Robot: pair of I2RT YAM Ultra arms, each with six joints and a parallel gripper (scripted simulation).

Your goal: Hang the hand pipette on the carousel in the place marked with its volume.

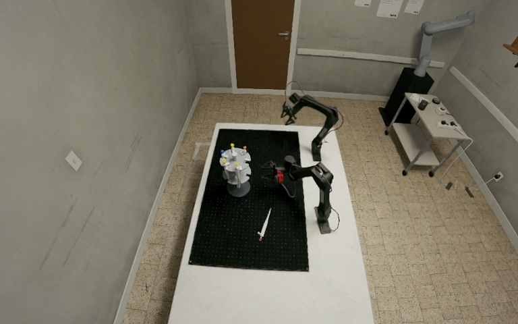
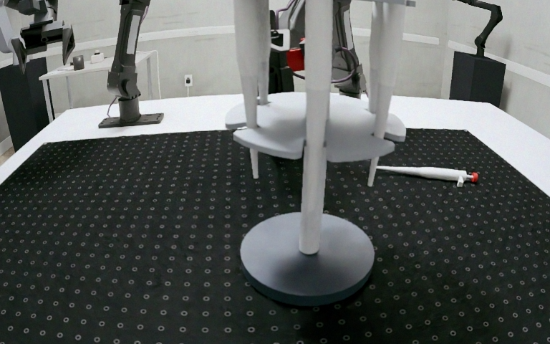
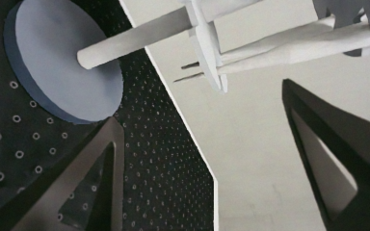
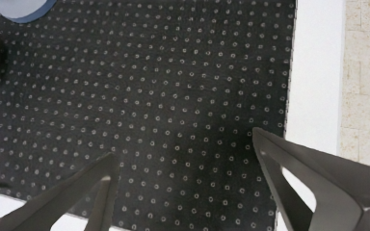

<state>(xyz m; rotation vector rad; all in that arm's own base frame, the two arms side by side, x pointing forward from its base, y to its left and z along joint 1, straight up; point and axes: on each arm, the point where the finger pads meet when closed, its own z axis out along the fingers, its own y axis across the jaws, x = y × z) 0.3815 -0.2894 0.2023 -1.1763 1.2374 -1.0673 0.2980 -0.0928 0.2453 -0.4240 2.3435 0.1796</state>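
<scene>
Jaws stand spread and empty on both left gripper (image 1: 267, 171) (image 3: 193, 106) and right gripper (image 1: 285, 119) (image 2: 44, 68) (image 4: 182, 147); the pipette (image 1: 265, 223) (image 2: 440, 173) lies on the mat (image 1: 214, 244) (image 2: 121, 243) (image 3: 159, 159) (image 4: 145, 96), untouched; the left one faces the carousel (image 1: 238, 187) (image 2: 340, 259) (image 3: 53, 63) (image 4: 21, 7), probably because its head needs turning to present the marked place.

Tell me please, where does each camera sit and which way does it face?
Top: high, angled down at the bench; both whole arms, left arm and right arm.
Exterior: low, facing the arms past the carousel's base; parts of both.
Left wrist: on left arm, rolled, towards the carousel; left gripper.
Right wrist: on right arm, down at the mat; right gripper.
Top and exterior share the pipette.
</scene>
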